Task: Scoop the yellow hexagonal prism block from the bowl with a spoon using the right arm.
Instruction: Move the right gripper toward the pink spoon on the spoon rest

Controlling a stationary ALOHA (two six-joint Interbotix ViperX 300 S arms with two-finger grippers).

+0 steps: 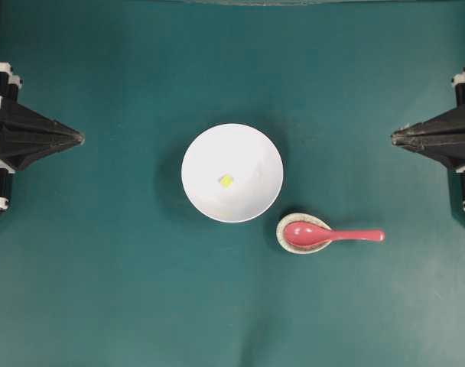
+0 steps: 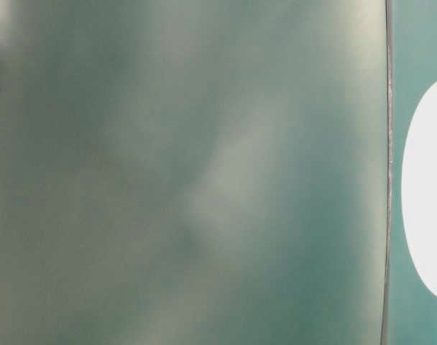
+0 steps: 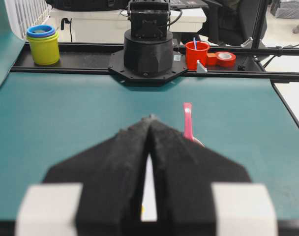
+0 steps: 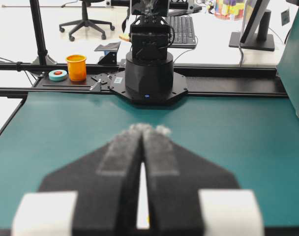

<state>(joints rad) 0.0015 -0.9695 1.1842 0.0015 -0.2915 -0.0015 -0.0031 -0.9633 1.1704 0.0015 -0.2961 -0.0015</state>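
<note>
- The yellow hexagonal prism block (image 1: pixel 226 181) lies at the centre of the white bowl (image 1: pixel 198 149), mid-frame.
- The spoon (image 1: pixel 324 235) sits lower right on a speckled rest (image 1: pixel 281 227), handle toward the right gripper (image 1: pixel 394 138), likely for an easy grasp.
- Both grippers, left gripper (image 1: pixel 81 138) too, are pressed together and empty at the frame edges.

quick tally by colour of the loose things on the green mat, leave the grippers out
white: 1, round white bowl
yellow: 1, tiny yellow block in the bowl
pink-red: 1, glossy pink-red spoon
speckled beige: 1, egg-shaped spoon rest under the scoop
total: 4
</note>
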